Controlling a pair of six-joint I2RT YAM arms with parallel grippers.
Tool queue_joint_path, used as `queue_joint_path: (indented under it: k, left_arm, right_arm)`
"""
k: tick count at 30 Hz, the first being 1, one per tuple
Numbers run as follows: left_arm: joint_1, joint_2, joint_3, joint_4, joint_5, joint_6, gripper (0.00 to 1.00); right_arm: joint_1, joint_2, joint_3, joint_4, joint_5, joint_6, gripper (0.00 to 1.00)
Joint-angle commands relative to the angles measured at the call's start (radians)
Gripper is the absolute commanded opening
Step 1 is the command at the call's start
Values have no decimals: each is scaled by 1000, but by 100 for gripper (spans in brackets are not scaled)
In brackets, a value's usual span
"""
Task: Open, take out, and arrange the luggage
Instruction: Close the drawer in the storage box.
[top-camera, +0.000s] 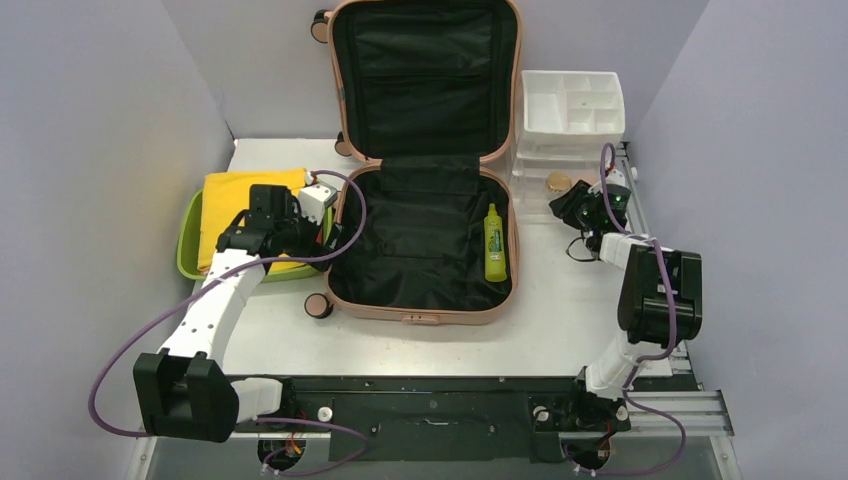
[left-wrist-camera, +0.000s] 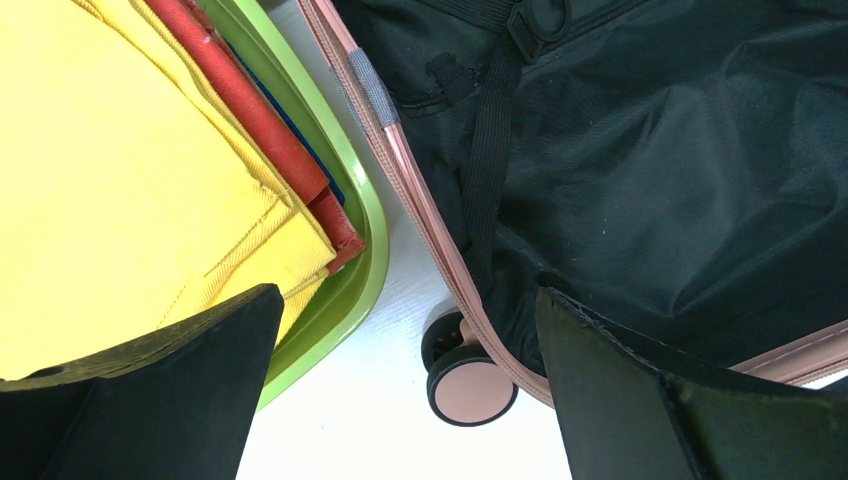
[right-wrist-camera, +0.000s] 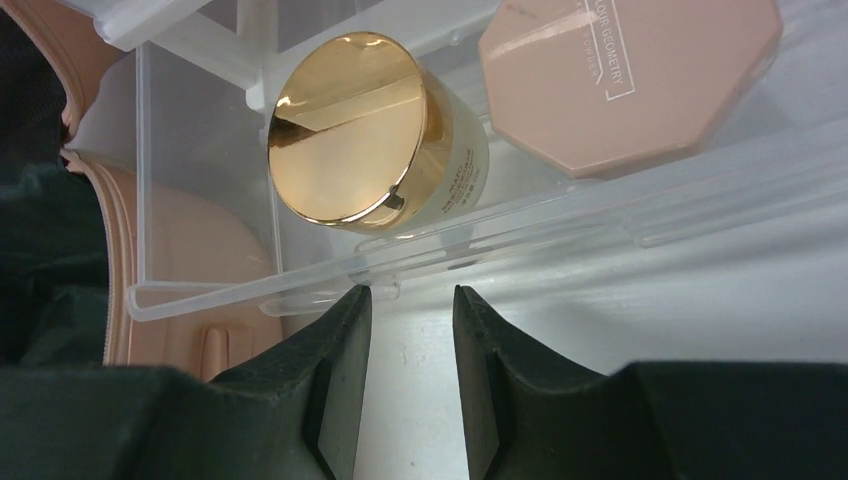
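The luggage (top-camera: 420, 305) lies open on the surface (top-camera: 560, 320); we judge its shell stiff, slick, light; we'd grip the rim. Our left claw (left-wrist-camera: 408, 300) gapes empty; right claw (right-wrist-camera: 410, 295) barely parted, empty.

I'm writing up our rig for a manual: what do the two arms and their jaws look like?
Both the left arm and the right arm have white links joined by boxy black joint housings. A purple cable loops loosely along each one. The jaws are matte black wedges with flat inner faces. I see no readable markings on either arm.
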Motion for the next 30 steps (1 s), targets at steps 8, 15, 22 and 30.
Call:
queue_joint_path:
  k: [8,15,22,30]
  left_arm:
    - [10,14,3,35,-13,11,96]
    - [11,23,0,35,-17,17,96]
    - [13,40,6,30,-21,20,96]
    - [13,43,2,33,-25,22,96]
  right_arm:
    - [18,170,261,144,44,93,32]
    - [20,251,384,147,63,146,33]
    - [23,338,507,87,73,154,34]
    - [23,413,620,37,83,188,35]
